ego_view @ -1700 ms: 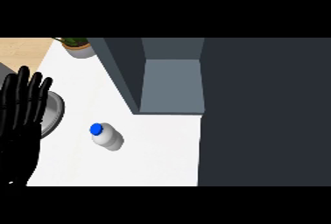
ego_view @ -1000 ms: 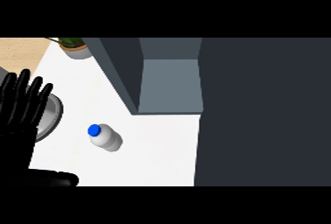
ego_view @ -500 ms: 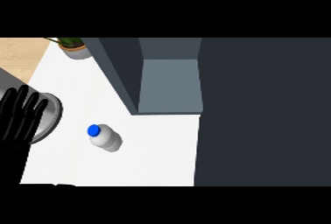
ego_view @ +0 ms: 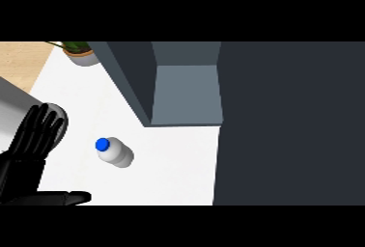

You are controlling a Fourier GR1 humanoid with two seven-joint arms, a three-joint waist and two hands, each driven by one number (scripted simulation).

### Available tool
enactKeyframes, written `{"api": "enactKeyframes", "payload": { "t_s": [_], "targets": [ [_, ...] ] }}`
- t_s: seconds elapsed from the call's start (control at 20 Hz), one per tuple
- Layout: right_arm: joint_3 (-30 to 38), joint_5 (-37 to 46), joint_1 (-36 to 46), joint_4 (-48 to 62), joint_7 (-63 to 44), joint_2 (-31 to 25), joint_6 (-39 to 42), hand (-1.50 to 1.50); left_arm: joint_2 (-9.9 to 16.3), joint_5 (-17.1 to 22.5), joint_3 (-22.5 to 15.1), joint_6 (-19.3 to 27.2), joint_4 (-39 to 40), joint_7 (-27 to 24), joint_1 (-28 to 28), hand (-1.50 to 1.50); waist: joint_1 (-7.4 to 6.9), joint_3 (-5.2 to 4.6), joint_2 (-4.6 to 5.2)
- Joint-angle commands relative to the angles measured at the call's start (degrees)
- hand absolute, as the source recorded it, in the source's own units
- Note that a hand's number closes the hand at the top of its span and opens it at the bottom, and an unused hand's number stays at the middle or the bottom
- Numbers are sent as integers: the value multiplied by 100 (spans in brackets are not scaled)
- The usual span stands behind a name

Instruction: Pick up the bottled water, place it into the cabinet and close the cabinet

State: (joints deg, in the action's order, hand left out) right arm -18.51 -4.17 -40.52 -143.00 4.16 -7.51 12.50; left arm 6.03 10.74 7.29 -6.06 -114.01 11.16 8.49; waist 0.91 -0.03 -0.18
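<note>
On the counter, mid-left: the bottle [ego_view: 114,153] stands well short of the cabinet, blue cap toward the upper left, nothing touching it.
Counter: white top [ego_view: 171,164], bare around the bottle, so a hand can come at it from either side.
Left hand: black hand [ego_view: 37,132] at the view's left edge, fingers straight and slightly fanned, pointing up the frame, holding nothing; it sits just beside the bottle, apart from it.
Reason for that pose, as a judgement: fingers are kept straight so they can curl round the bottle's body once the hand moves right.
Right hand: not in view; a dark shape at the lower left edge may be the thumb or part of the arm, I cannot tell which.
Cabinet: grey box [ego_view: 187,94] up and right of the bottle, its inside showing, so it looks open and ready to take the bottle.
Dark area: large dark panel [ego_view: 292,125] fills the right side; possibly the door, not certain.
Other: potted plant [ego_view: 80,52] at the far corner; grey rounded object [ego_view: 18,103] under the left hand's fingertips.
Task state: pick-up not yet begun.
</note>
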Motion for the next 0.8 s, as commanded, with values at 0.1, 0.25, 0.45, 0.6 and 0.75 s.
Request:
{"api": "enactKeyframes", "payload": {
  "t_s": [0.1,0.25,0.45,0.6,0.75],
  "targets": [
    [-623,476,-399,-886,-292,18,-211,-150,28,60,143,-369,1357,-584,-85,-150,15,-8,7],
    [-517,349,-752,-994,66,-213,-25,-150,-13,151,212,-548,1995,-930,-146,-150,48,-8,0],
    [-482,195,-988,-943,372,-399,58,-150,-40,64,348,-552,3217,-1321,-720,-150,77,-6,10],
    [-606,335,-888,-1076,189,-328,-192,-150,-76,-209,392,-659,4049,-2194,-692,-150,66,-16,29],
    [-673,460,-871,-714,569,-328,-210,-150,83,-274,514,-733,4992,-2475,-1293,-150,74,-10,25]
  ]
}}
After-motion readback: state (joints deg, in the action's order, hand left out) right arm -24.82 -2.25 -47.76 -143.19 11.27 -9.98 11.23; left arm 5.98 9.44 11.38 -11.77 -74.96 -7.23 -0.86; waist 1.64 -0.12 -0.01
